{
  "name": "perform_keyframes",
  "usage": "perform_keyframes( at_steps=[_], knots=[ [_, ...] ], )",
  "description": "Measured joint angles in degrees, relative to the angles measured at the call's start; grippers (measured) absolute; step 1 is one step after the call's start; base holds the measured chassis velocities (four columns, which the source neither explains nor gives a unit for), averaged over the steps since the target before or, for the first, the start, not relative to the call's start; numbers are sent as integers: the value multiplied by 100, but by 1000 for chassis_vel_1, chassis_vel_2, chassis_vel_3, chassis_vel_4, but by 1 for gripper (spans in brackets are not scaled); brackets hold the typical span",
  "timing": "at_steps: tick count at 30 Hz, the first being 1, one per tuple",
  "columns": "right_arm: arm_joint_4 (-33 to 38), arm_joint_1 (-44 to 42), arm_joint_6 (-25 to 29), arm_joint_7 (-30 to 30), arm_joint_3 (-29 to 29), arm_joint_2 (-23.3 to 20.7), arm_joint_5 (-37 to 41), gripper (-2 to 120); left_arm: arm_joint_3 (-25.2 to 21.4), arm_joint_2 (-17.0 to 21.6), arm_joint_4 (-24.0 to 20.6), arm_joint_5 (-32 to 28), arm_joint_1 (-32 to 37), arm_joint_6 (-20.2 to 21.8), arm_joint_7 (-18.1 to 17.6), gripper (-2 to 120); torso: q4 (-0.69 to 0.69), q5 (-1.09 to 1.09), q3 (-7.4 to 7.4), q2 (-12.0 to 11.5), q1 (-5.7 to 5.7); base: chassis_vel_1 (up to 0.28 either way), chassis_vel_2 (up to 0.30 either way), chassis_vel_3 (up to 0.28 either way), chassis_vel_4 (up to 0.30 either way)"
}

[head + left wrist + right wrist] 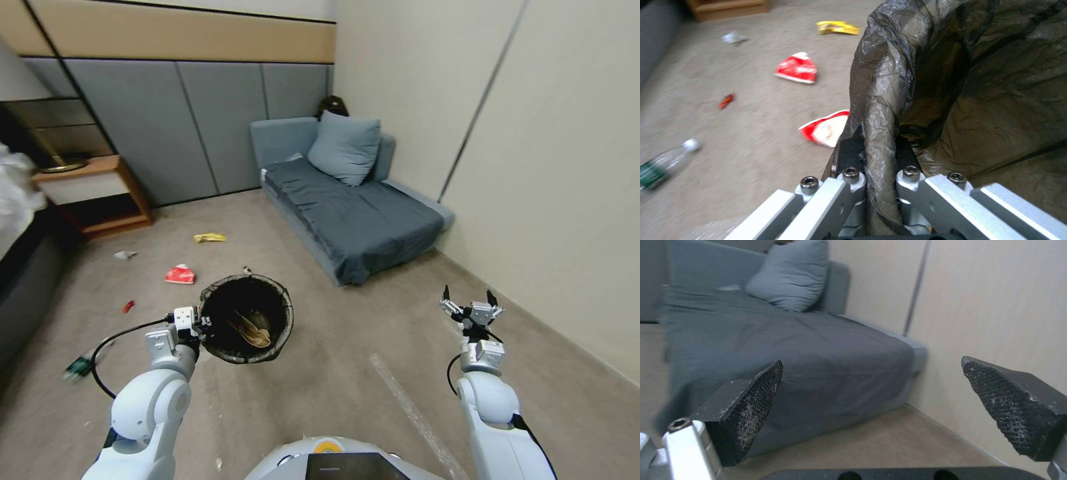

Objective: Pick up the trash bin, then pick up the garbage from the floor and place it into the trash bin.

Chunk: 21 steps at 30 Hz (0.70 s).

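Above the carpeted floor seen from the head camera, the trash bin [247, 319] is held just ahead of the robot, its dark bag folded over the rim, with a crumpled tan scrap [251, 329] lying inside. The left gripper [200, 325] is clamped on the bin's left rim, while the right gripper [470, 308] hovers well apart to the right with its fingers spread and empty. Beyond the bin, garbage is scattered on the floor: a red-and-white wrapper [181, 274], a yellow wrapper [209, 237], a small red scrap [128, 306] and a pale scrap [124, 255]. A grey sofa [347, 207] stands against the wall. From the left wrist camera, the left gripper [879, 156] pinches the bag-covered rim of the trash bin [880, 100] between its two black fingers [850, 153]. This view adds what the head camera hides behind the bin: a second red-and-white wrapper [824, 128] lying just beside it, and a clearer look at the plastic bottle [664, 163] on the floor. The bin looks light but the bag film is thin and slippery, so holding the stiff rim through the bag seems the safest place. From the right wrist camera, the right gripper [871, 406] shows its textured pads [751, 403] wide apart, facing the sofa [773, 350] and wall. The wrappers look featherlight and crushable, best pinched at a raised fold.
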Motion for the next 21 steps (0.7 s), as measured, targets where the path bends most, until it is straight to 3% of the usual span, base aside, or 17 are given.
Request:
perform_keyframes(
  at_steps=[21],
  knots=[
    [-53, 22, -17, 6, -115, -26, -26, 100, -18, -80, 17, 4, -10, 0, -9, 0, -1, 0, 0, 0, 0, 93, 100, 96, 97]
  ],
)
